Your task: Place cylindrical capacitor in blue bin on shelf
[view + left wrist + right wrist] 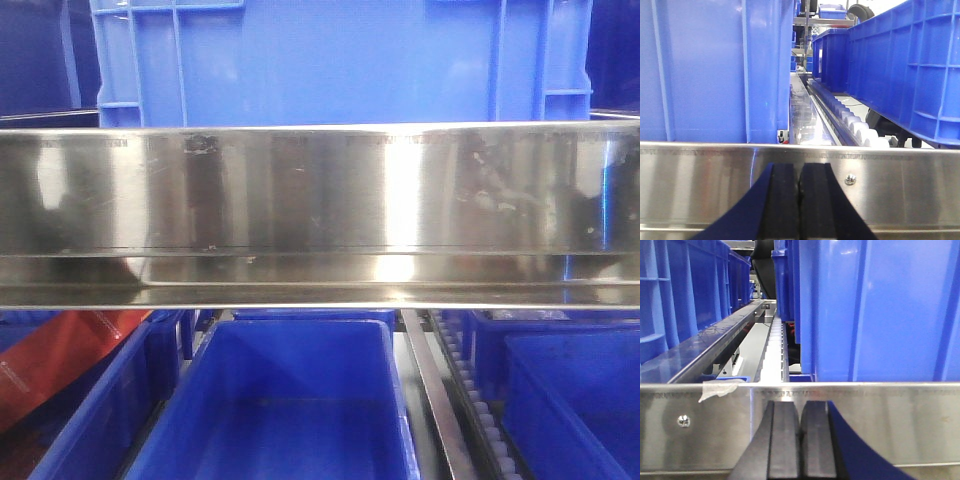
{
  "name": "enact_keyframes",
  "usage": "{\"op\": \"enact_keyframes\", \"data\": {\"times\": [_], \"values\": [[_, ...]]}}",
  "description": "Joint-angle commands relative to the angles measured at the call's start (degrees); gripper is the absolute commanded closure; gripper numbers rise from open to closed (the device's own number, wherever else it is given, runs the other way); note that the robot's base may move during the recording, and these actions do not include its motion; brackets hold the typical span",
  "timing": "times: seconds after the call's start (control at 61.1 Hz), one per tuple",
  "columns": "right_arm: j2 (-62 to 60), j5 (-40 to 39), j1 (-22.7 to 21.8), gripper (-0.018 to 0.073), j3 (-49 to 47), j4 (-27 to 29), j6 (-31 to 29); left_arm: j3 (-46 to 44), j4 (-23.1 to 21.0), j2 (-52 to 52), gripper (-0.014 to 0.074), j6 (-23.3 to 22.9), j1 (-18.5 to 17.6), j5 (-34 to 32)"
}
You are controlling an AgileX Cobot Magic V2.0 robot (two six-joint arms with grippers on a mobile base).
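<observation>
Both claws, left claw (800, 192) and right claw (800, 432), pressed closed, empty, before the shelf (320, 190).

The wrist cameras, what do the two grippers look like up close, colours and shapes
Only the fingertips show. The left gripper has two flat black pads with squared tops, mounted on dark navy-blue finger bodies that flare outward toward the bottom. The right gripper looks the same: black rectangular pads, dark flared bodies. No cables or markings are visible.

shelf (320, 190): shiny scuffed steel | bins (290, 400): smooth blue plastic
</observation>
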Motion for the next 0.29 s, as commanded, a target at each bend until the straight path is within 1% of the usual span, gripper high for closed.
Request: {"op": "enact_keyframes", "data": {"times": [0.0,0.278], "values": [[-0.2,-1.4,-0.2,0.0721,0.2,0.1,0.1,-0.1,-0.2,-0.3,0.0708,0.1,0.1,-1.5],[-0.2,-1.4,-0.2,0.0721,0.2,0.1,0.1,-0.1,-0.2,-0.3,0.0708,0.1,0.1,-1.5]]}}
